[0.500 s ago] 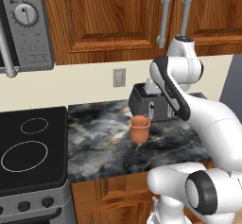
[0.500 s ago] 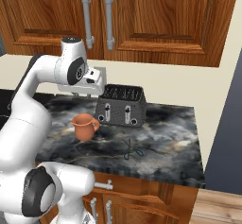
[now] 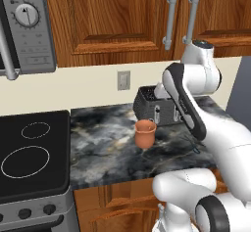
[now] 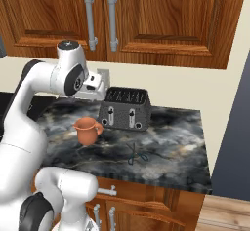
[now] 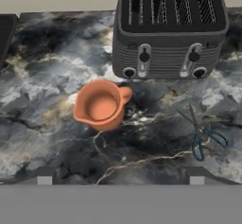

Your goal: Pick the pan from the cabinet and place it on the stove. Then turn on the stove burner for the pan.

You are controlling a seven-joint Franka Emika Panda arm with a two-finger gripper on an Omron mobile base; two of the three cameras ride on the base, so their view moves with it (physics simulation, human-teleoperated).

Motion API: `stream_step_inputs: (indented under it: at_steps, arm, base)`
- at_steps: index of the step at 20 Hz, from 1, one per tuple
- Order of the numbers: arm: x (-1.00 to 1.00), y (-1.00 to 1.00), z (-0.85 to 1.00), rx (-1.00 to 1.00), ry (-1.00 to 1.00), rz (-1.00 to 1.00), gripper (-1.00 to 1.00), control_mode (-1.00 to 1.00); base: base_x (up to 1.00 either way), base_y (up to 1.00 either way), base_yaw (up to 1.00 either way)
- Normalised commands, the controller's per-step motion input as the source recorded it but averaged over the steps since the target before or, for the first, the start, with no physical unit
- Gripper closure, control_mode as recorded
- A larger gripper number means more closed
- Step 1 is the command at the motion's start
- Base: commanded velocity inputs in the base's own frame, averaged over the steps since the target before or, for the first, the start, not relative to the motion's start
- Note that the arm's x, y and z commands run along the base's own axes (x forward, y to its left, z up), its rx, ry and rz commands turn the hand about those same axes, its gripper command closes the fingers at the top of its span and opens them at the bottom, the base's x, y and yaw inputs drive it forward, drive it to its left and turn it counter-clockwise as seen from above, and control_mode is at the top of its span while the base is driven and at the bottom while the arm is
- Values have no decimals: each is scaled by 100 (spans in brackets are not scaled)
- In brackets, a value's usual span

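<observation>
pan: presumably inside the cabinet [image 3: 112,25], doors shut, upper part of both base views; bar handles [image 4: 89,20] meet at centre of the doors.
stove: [image 3: 29,157] lower left of left base view, nothing on it; big ring burner [image 3: 25,161] nearest the front, knobs [image 3: 49,209] along bottom edge.
gripper: [image 5: 120,180] only 2 tips at bottom of hand view, set wide apart, nothing between them — reads as released, empty. Looks down at table [image 5: 47,124].
table items: mug [image 5: 100,105] centre, toaster [image 5: 169,31] behind it at top right, scissors [image 5: 201,135] to the right. None part of the task.
handling (judgement): pan prob. stiff metal, moderately heavy, weight off-centre if taken by the long thin handle; grip handle close to the bowl, keep level. Smooth handle may twist in the jaws.
step: door needs opening first via a bar handle.
writing: microwave [image 3: 24,25] display upper left, digits too small to read. No brands seen.
</observation>
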Motion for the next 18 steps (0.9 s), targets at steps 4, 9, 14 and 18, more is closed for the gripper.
stream_step_inputs:
  at_steps: [4,9,14,18]
  arm:
    - [-18,-5,17,4,-27,-2,-100,-100]
    - [-1,-4,44,1,-18,-2,-100,-100]
    - [0,0,50,0,-15,0,-100,-100]
    - [0,-2,54,0,-19,-1,-100,-100]
  base:
    - [0,0,0]
    - [0,0,0]
    - [0,0,0]
    - [0,0,0]
